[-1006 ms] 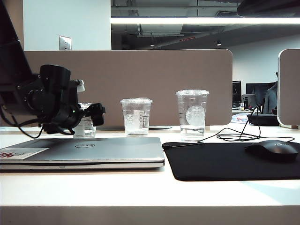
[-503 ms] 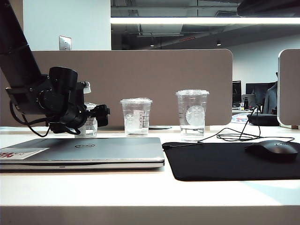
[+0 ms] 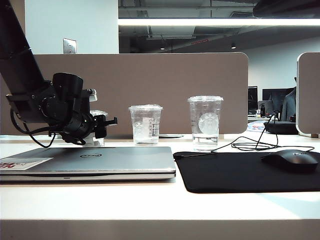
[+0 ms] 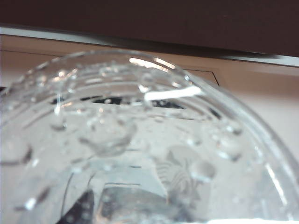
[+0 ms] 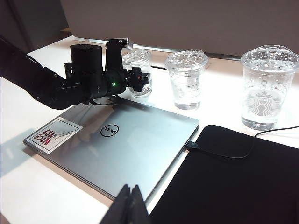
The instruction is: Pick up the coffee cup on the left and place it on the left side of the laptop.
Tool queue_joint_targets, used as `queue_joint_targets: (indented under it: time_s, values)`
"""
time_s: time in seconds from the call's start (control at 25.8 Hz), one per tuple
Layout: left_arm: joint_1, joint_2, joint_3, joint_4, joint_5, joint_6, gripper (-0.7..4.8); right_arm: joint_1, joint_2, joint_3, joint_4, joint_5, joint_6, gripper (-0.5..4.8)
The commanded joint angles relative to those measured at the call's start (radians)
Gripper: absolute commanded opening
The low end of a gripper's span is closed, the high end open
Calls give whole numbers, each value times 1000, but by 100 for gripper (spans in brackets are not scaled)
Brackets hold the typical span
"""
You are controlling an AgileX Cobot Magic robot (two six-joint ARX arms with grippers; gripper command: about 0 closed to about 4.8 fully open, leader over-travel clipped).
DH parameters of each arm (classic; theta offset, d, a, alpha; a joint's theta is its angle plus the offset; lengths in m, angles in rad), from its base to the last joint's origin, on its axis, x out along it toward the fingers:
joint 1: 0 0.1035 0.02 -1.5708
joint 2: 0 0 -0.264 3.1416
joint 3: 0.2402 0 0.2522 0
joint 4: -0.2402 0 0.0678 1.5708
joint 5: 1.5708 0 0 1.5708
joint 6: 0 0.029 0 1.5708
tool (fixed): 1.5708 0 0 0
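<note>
The coffee cup (image 5: pixel 138 59), short and clear with a clear lid, stands on the table behind the laptop's (image 5: pixel 126 144) far left corner. My left gripper (image 5: pixel 141 79) reaches over the silver laptop (image 3: pixel 100 160), and its fingers press the cup's sides. In the exterior view the gripper (image 3: pixel 102 127) hides most of the cup (image 3: pixel 98 113). In the left wrist view the cup's lid (image 4: pixel 140 154) fills the picture, with a dark finger (image 4: pixel 83 209) showing through it. My right gripper (image 5: pixel 132 205) hangs shut high up at the right, on the mouse's side.
A mid-height clear cup (image 3: pixel 145 125) and a taller cup with a round logo (image 3: pixel 205 122) stand to the right of the coffee cup. A black mouse pad (image 3: pixel 245 172) with a mouse (image 3: pixel 292 160) and cable lies right of the laptop. A partition (image 3: pixel 165 85) backs the table.
My left gripper moved right, up to the coffee cup, and sank a little. Its jaws came in from wide open onto the cup's sides. The cup stands where it was.
</note>
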Motion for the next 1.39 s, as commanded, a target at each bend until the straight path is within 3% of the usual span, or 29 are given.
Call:
queue_joint_targets:
  time_s: [0.04,0.39,0.89,1.01,1.39]
  values:
    - [-1,-3,5,14,3,5,182,0,-2,5,18,-1,4,-5]
    - [-1,-47,4,17,8,21,182,0,-2,5,18,-1,3,-5]
    - [11,-238,-48,-82,-1,72,188,0,-2,5,18,-37,3,-5]
    - [22,-291,-109,-59,-2,72,188,0,-2,5,17,-71,3,-5]
    - [123,-608,-540,68,-20,64,188,1,-2,5,16,-152,2,-5]
